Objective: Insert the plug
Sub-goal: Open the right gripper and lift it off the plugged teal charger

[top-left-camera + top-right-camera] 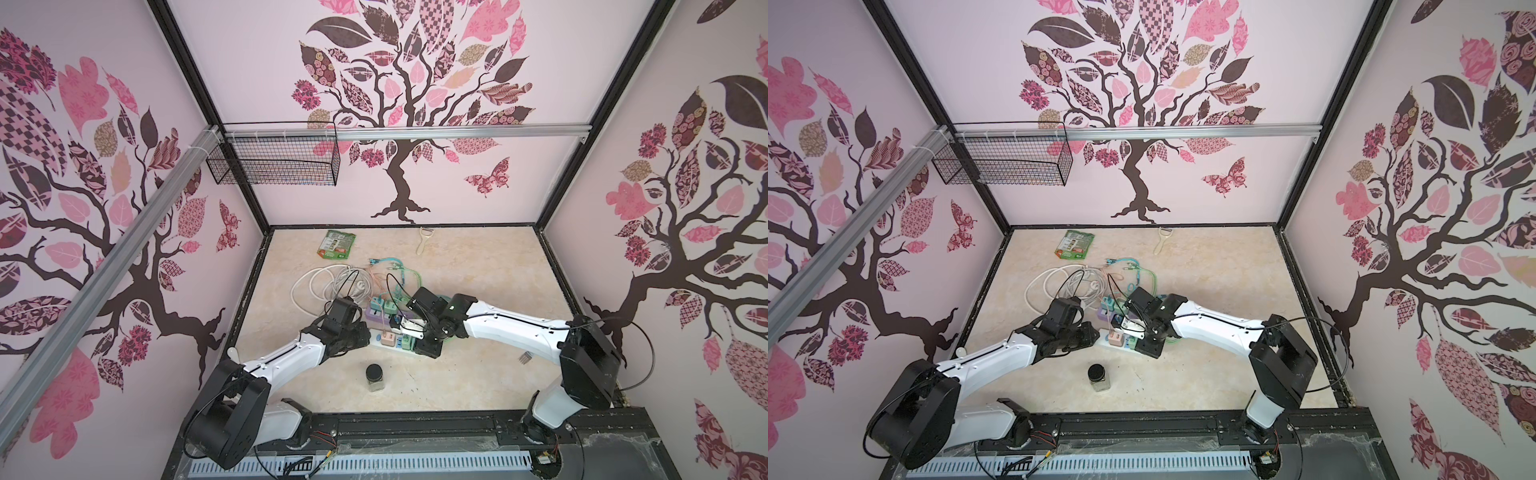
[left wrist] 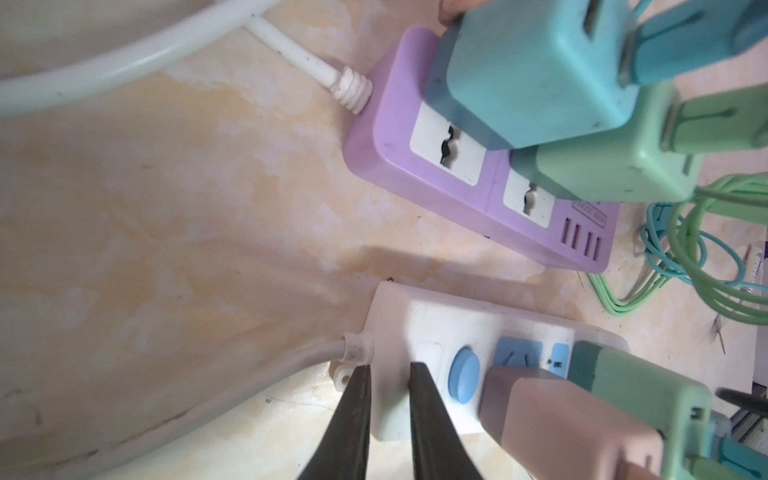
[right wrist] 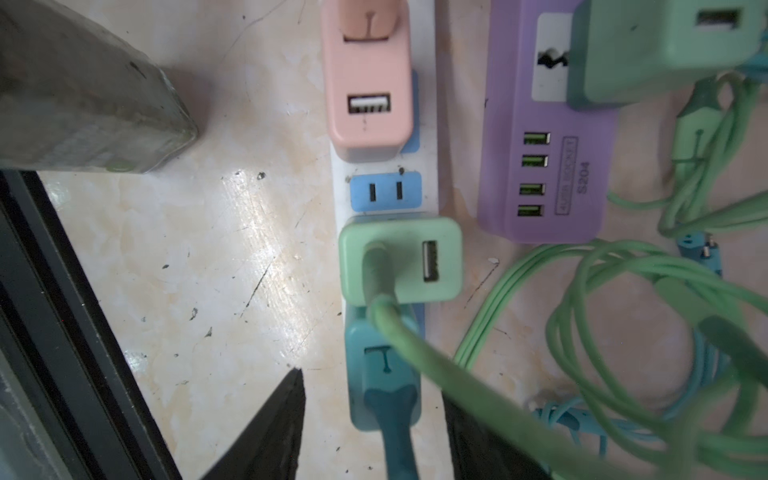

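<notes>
A white power strip (image 3: pixel 341 195) lies on the table with a pink plug (image 3: pixel 368 83), a green plug (image 3: pixel 401 259) and a teal plug (image 3: pixel 384 365) seated in it; one blue socket (image 3: pixel 385 192) between pink and green is empty. My right gripper (image 3: pixel 374 384) is open, one finger on each side of the teal plug and clear of it. A green cable crosses in front of one finger. My left gripper (image 2: pixel 390 368) is shut on the cord end of the white strip (image 2: pixel 457 320). Both top views show the grippers (image 1: pixel 368 334) (image 1: pixel 417 343) at opposite ends of the strip.
A purple power strip (image 3: pixel 540 187) with teal and green adapters lies just beyond the white one. Green and teal cables (image 3: pixel 623 291) coil beside it, and white cord loops (image 1: pixel 320 286) lie behind. A black-lidded jar (image 1: pixel 375 377) stands in front; a green packet (image 1: pixel 337 244) and a peeler (image 1: pixel 423 239) lie at the back.
</notes>
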You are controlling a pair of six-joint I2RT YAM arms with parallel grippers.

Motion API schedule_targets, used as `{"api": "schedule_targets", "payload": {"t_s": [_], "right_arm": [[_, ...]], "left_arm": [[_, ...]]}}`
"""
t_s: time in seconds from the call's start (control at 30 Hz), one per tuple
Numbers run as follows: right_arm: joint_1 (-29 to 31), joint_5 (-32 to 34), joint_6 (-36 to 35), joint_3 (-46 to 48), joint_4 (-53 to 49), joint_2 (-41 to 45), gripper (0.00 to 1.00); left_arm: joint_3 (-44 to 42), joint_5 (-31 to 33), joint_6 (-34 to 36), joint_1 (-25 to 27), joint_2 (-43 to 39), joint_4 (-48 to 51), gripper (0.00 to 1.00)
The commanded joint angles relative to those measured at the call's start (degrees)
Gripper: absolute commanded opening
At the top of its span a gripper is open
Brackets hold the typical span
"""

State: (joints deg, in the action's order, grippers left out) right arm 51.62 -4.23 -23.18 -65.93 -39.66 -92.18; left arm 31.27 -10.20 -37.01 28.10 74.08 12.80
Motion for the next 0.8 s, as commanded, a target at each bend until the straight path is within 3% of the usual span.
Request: {"api": "schedule_targets", "payload": {"t_s": [0.0,0.2,0.77], "right_arm": [[-0.2,-0.3,1.1,-0.2,-2.0,3.5,0.63],[-0.3,-1.6,3.3,0.6,-3.7,6.5,0.73],[-0.2,-13.2,6.6,6.8,-4.9,13.5,0.8]], "left_arm": [[-0.9,-0.3,1.1,-0.3,-0.5,0.9,0.21],[-0.7,-0.5,1.2,-0.3,-1.0,1.0,0.26],[2.0,0.2,2.1,-1.0,-5.6,6.0,0.52]]}}
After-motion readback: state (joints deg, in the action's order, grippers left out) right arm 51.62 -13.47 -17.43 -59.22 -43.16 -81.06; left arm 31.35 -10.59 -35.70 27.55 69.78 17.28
